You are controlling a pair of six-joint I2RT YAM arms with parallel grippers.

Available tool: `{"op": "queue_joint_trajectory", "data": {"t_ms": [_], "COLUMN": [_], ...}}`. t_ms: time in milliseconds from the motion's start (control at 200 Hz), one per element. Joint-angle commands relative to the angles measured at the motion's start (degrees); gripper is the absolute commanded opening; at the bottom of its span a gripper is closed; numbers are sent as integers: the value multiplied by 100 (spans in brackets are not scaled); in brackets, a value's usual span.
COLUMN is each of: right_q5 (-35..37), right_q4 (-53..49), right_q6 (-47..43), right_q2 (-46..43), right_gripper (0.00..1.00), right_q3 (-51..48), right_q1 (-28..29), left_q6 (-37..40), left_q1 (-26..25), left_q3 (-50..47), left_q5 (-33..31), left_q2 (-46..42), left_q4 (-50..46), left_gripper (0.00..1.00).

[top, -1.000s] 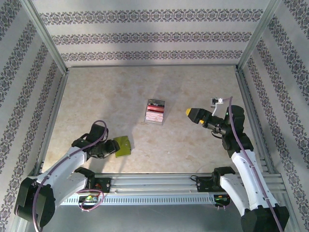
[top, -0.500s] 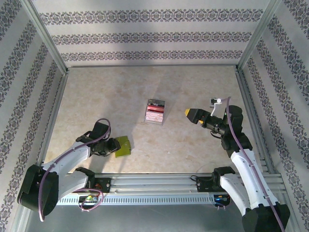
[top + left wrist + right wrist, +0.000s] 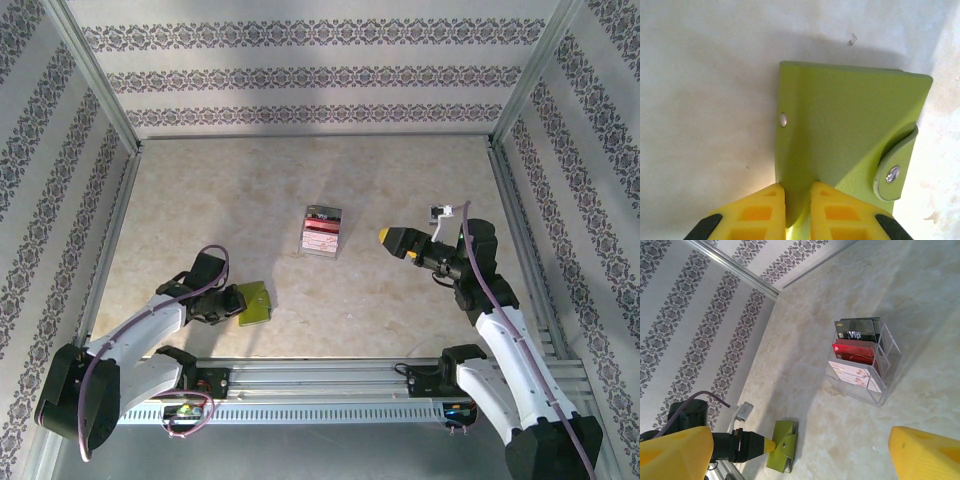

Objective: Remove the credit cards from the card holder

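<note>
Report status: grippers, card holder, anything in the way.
Left gripper shut on card holder; right gripper open, aloft. Holder folded shut, on table. Clear card tray stands apart.

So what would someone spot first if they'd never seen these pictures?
Probably the bright green card holder at the front left of the table, snapped closed, with the yellow fingers of the left gripper pinching its edge. Next comes the clear tray in the middle, holding black, red and white cards upright. The right gripper hangs open to the tray's right.
</note>
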Motion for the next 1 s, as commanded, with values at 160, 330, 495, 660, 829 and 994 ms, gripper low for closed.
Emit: {"op": "queue_joint_trajectory", "data": {"t_ms": [160,330,495,660,829,994], "right_q5": [-297,-186,-122,30,316,545], "right_q4": [578,1169,2022,2668,3191,3409], "right_q6": [328,657,1020,1098,1073,938], "right_q2": [153,293,615,986,1388,1753], "right_gripper": [91,91,92,92,86,81], "right_q3": [-172,-365,-474,-431,-429,-361], "right_q1": [341,755,1236,1734,2149,2444], "left_q6": [6,-260,-544,-1107,-1338,-1497], "left_q1": [-334,-409,-494,-570,-730,-858], "left_q3": [362,605,914,1004,1187,1220], "left_q5": [692,837,982,1094,1213,1243], "left_q2": [-481,-755,-855,-766,-493,-316], "left_q4": [1240,1683,2282,3342,3750,4023], "left_gripper": [0,0,0,0,0,0]}}
